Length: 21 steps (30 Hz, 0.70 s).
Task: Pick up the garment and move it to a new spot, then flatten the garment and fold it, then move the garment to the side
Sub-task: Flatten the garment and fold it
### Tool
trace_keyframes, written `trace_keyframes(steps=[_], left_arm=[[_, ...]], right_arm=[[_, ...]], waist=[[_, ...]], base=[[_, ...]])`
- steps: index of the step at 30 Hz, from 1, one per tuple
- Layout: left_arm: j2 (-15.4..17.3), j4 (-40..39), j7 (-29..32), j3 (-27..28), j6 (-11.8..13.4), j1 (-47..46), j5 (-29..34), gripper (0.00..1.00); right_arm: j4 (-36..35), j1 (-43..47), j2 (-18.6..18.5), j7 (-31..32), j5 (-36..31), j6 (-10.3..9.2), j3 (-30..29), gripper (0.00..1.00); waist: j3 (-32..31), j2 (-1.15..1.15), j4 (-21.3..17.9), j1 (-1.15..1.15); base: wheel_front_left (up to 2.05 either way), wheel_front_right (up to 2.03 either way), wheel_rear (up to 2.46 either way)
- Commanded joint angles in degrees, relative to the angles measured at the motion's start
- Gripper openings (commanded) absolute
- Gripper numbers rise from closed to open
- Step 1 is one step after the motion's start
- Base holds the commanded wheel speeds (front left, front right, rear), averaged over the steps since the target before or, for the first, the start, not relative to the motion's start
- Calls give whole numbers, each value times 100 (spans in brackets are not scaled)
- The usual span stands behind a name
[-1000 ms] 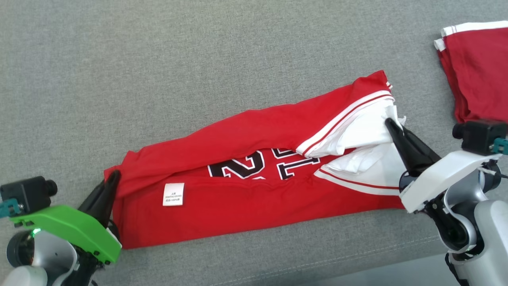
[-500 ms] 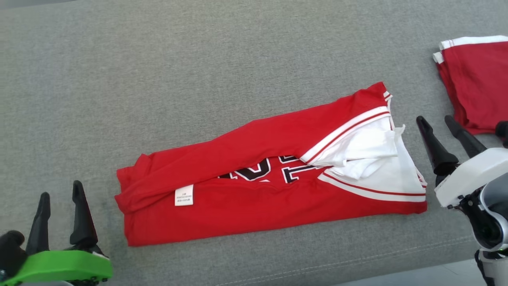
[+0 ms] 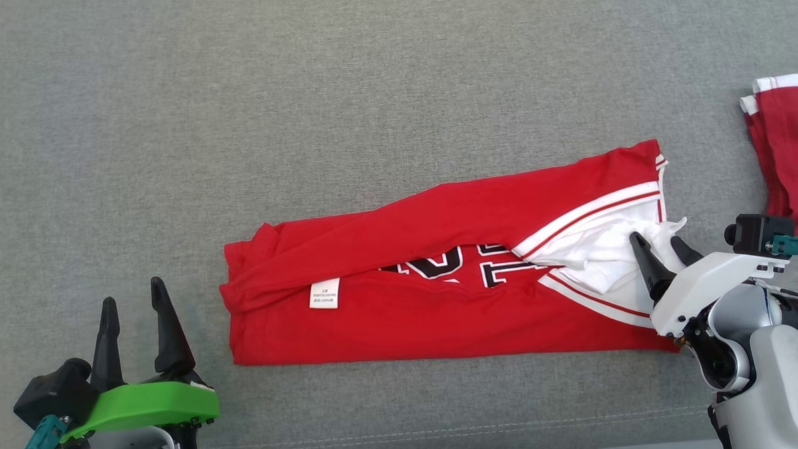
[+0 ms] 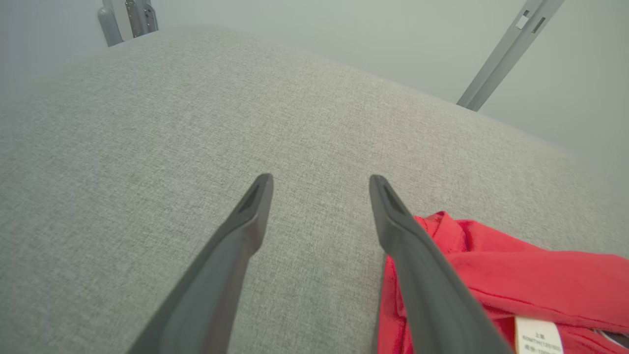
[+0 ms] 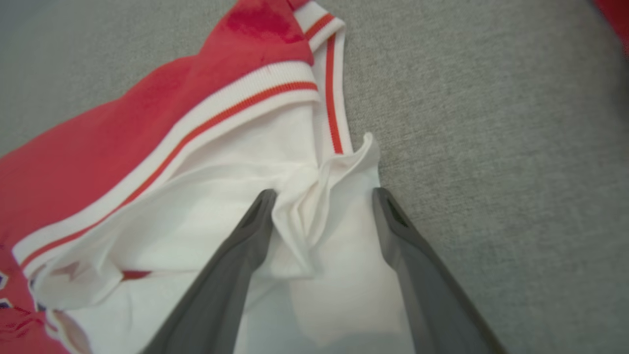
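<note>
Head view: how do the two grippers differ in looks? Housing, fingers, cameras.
Left gripper: bright green housing. Right gripper: white housing on a rounded grey-white wrist. Both have two long, tapered dark fingers and a black camera block with a teal connector.

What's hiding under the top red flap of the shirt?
Black-and-white numbers peek out from under the red flap, and white fabric shows at its right end. The numbers' upper parts are covered, so they can't be read fully.
</note>
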Motion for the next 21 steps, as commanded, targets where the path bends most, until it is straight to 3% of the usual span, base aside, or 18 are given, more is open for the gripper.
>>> trace_keyframes(steps=[1, 7, 12, 13, 14, 21], left_arm=[[-21, 25, -24, 44, -46, -81, 96, 100], [-205, 162, -29, 289, -312, -100, 214, 100], [-273, 355, -26, 135, -728, -6, 384, 100], [-261, 418, -25, 96, -767, 20, 436, 100], [-274, 472, -25, 70, -800, 18, 456, 100], [-382, 672, -25, 70, -1084, -2, 657, 100]], right_arm=[[196, 10, -5, 1, -51, -11, 20, 100], [894, -191, -138, -118, -41, -12, 328, 100], [1278, -269, -108, 100, 466, 23, 900, 100], [1308, -252, -113, 118, 573, 26, 1012, 44], [1335, -249, -139, 97, 681, 28, 1101, 0], [1537, -210, -526, -373, 1313, -14, 974, 0]], waist=[[-17, 0, 68, 0], [-108, 0, 182, 0], [-238, 0, 245, 0], [-261, 0, 253, 0], [-279, 0, 262, 0], [-484, 0, 277, 0]], base=[[0, 0, 0], [0, 0, 0], [0, 0, 0], [0, 0, 0], [0, 0, 0], [0, 0, 0]])
